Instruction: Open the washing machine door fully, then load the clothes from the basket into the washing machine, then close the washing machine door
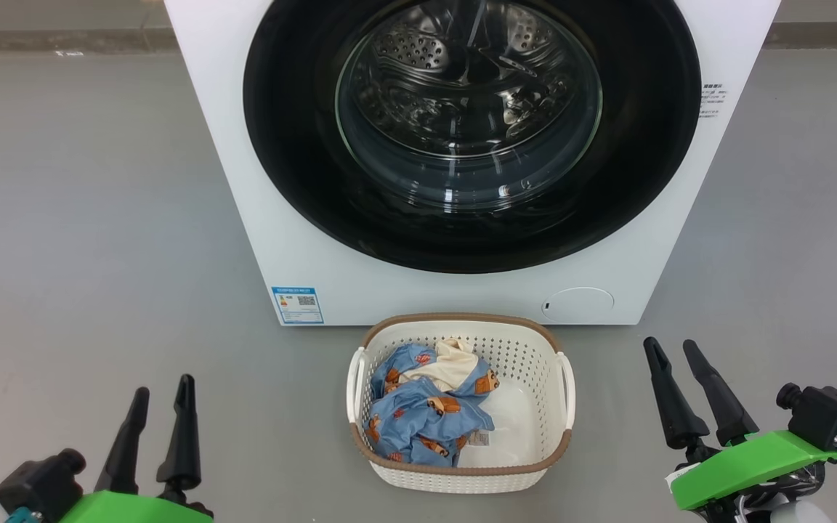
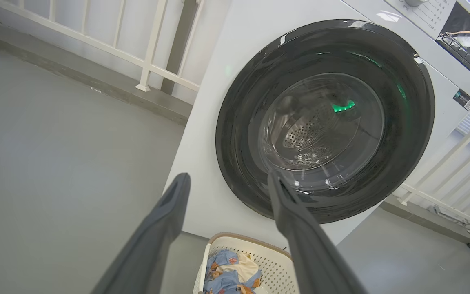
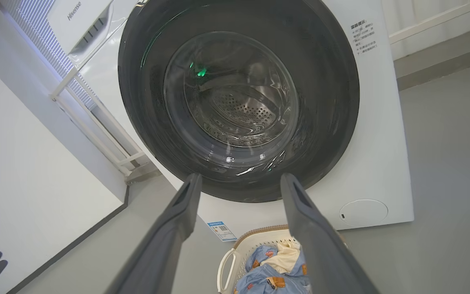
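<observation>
The white washing machine (image 1: 280, 218) stands straight ahead, its round black-rimmed door (image 1: 302, 181) shut flat against the front, steel drum visible through the glass. On the floor before it sits the cream basket (image 1: 546, 349) holding the blue bear-print clothes (image 1: 426, 418) bunched at its left side. My left gripper (image 1: 163, 392) hangs open at the lower left, well left of the basket. My right gripper (image 1: 673, 352) is open at the lower right, right of the basket. Both wrist views look up at the door (image 2: 243, 143) (image 3: 333, 102) past spread fingers, with the basket (image 2: 276, 261) (image 3: 229, 265) below.
Grey floor (image 1: 84, 218) spreads on both sides of the machine. A white railing (image 2: 149, 61) runs behind it along the wall. A blue label (image 1: 297, 304) and a round white flap (image 1: 578, 303) sit low on the machine's front.
</observation>
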